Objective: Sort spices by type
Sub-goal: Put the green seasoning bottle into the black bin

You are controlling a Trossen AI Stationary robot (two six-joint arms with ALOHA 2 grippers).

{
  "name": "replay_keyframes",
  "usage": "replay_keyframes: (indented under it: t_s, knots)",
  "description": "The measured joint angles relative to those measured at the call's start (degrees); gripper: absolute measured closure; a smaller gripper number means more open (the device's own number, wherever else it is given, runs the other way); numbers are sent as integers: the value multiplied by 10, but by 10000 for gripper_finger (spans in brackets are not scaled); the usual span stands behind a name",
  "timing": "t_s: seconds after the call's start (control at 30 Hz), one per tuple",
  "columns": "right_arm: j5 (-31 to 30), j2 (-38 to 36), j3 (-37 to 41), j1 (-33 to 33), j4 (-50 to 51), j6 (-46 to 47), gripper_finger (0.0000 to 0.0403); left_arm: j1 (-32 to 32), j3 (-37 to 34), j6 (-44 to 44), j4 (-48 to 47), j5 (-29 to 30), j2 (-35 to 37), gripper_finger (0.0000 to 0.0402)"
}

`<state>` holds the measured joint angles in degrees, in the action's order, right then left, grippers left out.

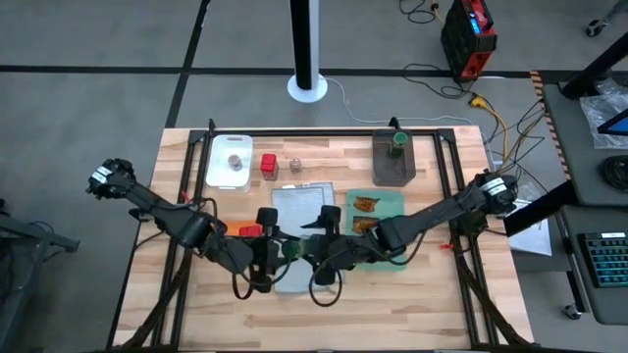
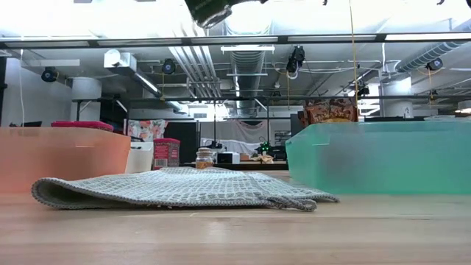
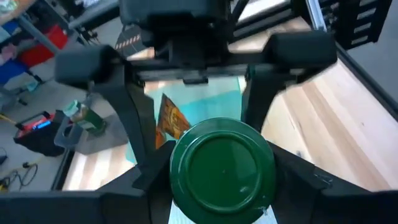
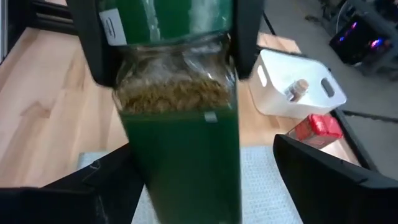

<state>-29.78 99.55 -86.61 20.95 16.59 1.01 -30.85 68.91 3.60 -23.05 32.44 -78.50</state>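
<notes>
Both arms meet over the grey cloth [image 1: 299, 211] in the middle of the table, and a green-topped jar [image 3: 222, 167] sits between them in what looks like a handover. The left wrist view shows the left gripper [image 3: 199, 186] with its fingers on either side of the green lid, apparently clamped on it; beyond the jar, the right gripper [image 1: 329, 218] faces it. In the right wrist view the right arm's own fingers stand wide apart on each side of the glass body, not yet touching.

The other green-topped jar [image 1: 397, 143] already stands in the dark bin [image 1: 392, 169] at the far right, so this one probably belongs there too (the right arm is the nearer one for that trip).

To do the pass well, the right fingers should close squarely on the glass below the lid before the left lets go. The left should release only once that hold is firm, then back straight away.

Elsewhere, a clear shaker [image 1: 235, 162] lies in the white tray [image 1: 214, 169], a red box [image 1: 269, 166] stands just beside it, and two packets [image 1: 365, 204] rest in the green bin [image 1: 394, 201].
</notes>
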Motion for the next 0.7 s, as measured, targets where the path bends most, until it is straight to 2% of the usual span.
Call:
replay_keyframes:
  t_s: [0.17, 0.33, 0.47, 0.57, 0.7]
  knots:
    - [-1, 0, 0, 0, -19, -36, 118, 0, 5, 18, 8, 1, 0, 215]
    - [0, 0, 0, -1, -21, -42, 214, 0, 5, 19, 10, 5, 0, 154]
    - [-2, 0, 0, -2, -13, -48, 215, 0, 5, 20, 10, 10, 0, 131]
    - [-3, -7, 1, -2, 20, -52, 215, 0, 5, 22, 5, 30, 2, 130]
    - [-8, -29, 15, -3, 74, -12, 215, 0, 5, 21, -3, 35, 15, 131]
